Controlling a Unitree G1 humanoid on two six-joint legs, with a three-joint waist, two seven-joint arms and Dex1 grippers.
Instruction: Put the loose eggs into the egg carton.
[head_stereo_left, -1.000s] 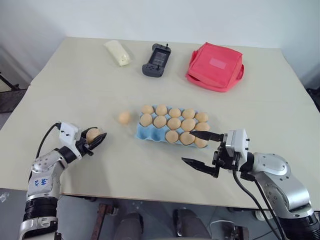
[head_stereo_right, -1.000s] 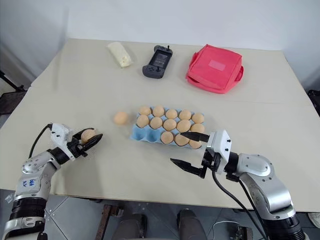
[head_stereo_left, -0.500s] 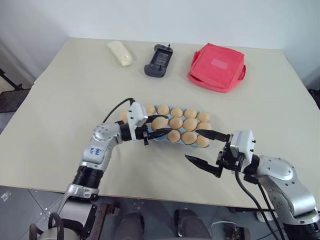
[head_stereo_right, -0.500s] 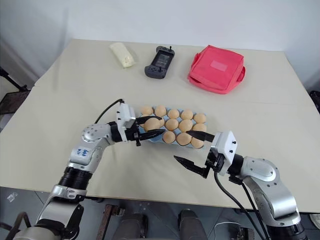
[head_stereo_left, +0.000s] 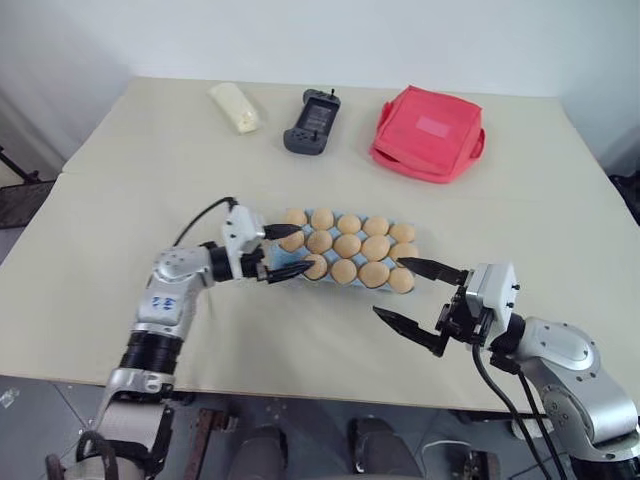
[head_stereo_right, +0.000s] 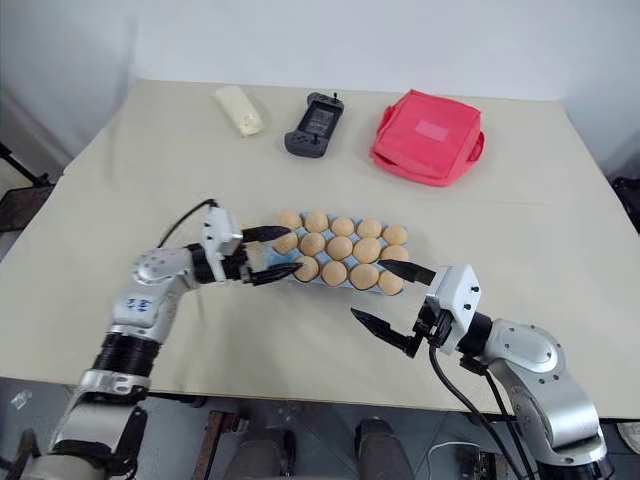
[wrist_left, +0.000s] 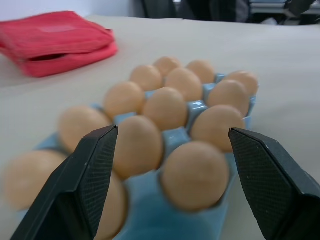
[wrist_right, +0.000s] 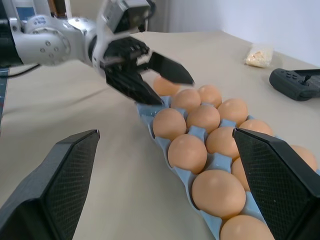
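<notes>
The light blue egg carton (head_stereo_left: 285, 268) lies mid-table with tan eggs (head_stereo_left: 347, 245) in nearly all its cups. My left gripper (head_stereo_left: 285, 250) hovers open at the carton's left end, its fingers (wrist_left: 90, 170) either side of the nearest eggs and holding nothing. An egg (head_stereo_left: 315, 265) sits in the front row's second cup from the left, just past those fingertips. Behind the left fingers another egg (wrist_right: 164, 86) peeks out; I cannot tell whether it is loose or in a cup. My right gripper (head_stereo_left: 390, 287) stands open by the carton's front right corner, empty.
At the back of the table lie a red fabric bag (head_stereo_left: 428, 130), a black handheld controller (head_stereo_left: 312, 120) and a pale wrapped packet (head_stereo_left: 235, 105). The table's front edge (head_stereo_left: 330, 395) runs close under both arms.
My left gripper carried an egg from the left side of the table to the carton, then opened; the egg now rests in the front row. The right gripper stayed put.
</notes>
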